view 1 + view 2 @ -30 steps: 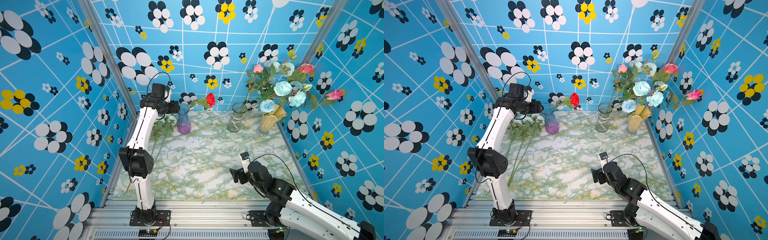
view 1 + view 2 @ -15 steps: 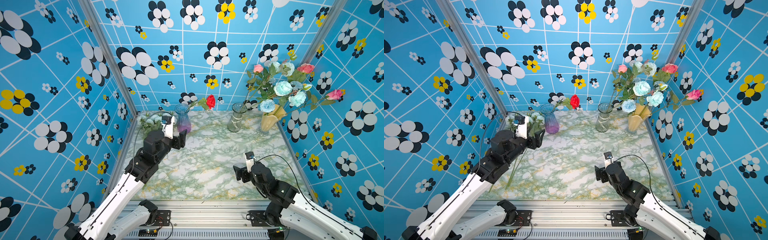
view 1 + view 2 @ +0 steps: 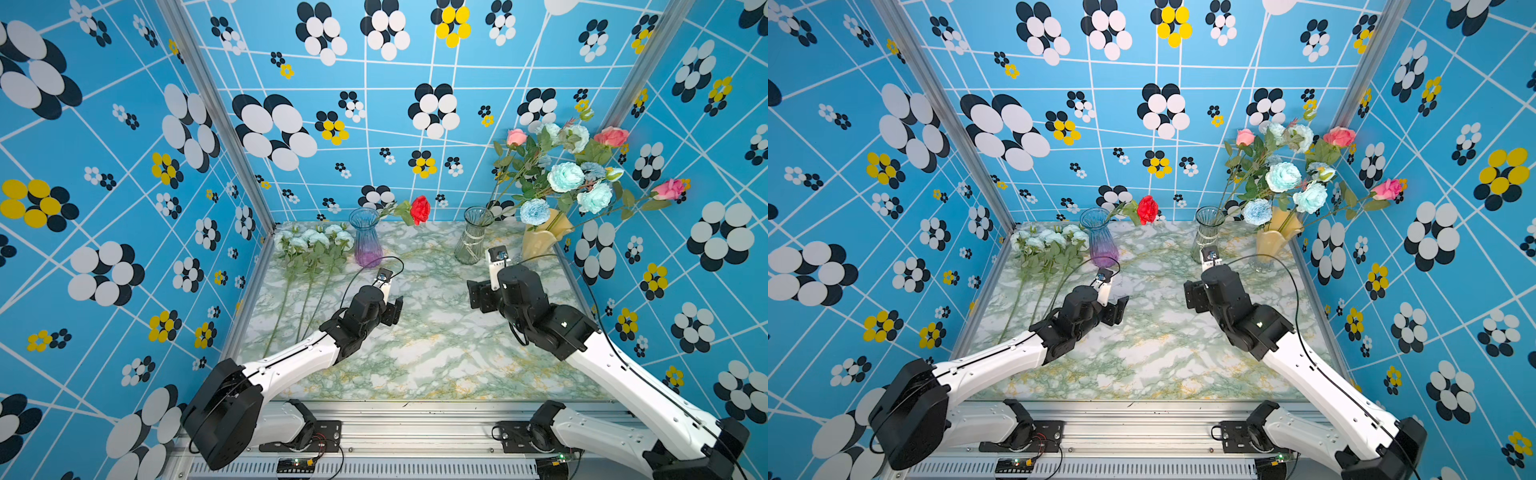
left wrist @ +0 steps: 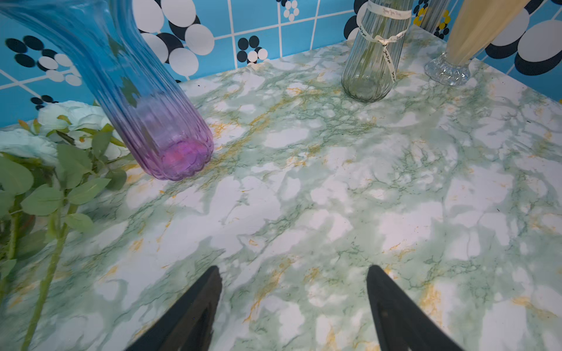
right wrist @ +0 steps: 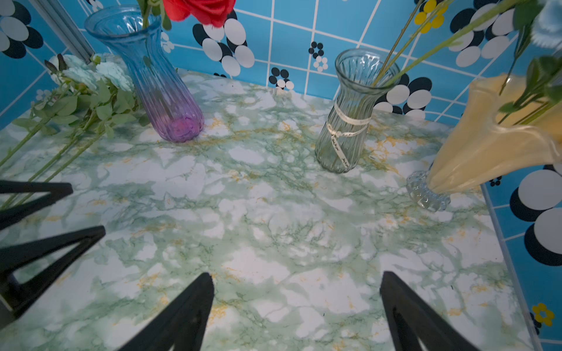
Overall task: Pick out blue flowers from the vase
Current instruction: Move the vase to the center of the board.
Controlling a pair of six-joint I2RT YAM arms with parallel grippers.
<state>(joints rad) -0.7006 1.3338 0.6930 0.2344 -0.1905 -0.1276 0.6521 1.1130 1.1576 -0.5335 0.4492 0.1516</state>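
Pale blue flowers (image 3: 565, 176) (image 3: 1282, 176) stand among pink roses (image 3: 611, 136) in the yellow vase (image 3: 544, 239) (image 5: 486, 146) at the back right. Several more blue flowers (image 3: 316, 239) (image 3: 1050, 239) (image 4: 76, 117) lie on the table at the back left, stems pointing to the front. My left gripper (image 3: 395, 309) (image 4: 293, 270) hovers open and empty over the middle of the table, right of those stems. My right gripper (image 3: 478, 295) (image 5: 296, 276) is open and empty too, in front of the clear vase (image 3: 473, 241), facing left.
A blue-to-purple glass vase (image 3: 366, 239) (image 4: 146, 100) with a red rose (image 3: 419, 209) stands at the back, close to the lying flowers. The clear vase (image 5: 349, 121) holds thin stems. The marble-patterned table (image 3: 415, 357) is walled in on three sides.
My left arm has swung down from the back left corner to a low reach over the table's middle. My right gripper has moved further back and its jaws have narrowed slightly.
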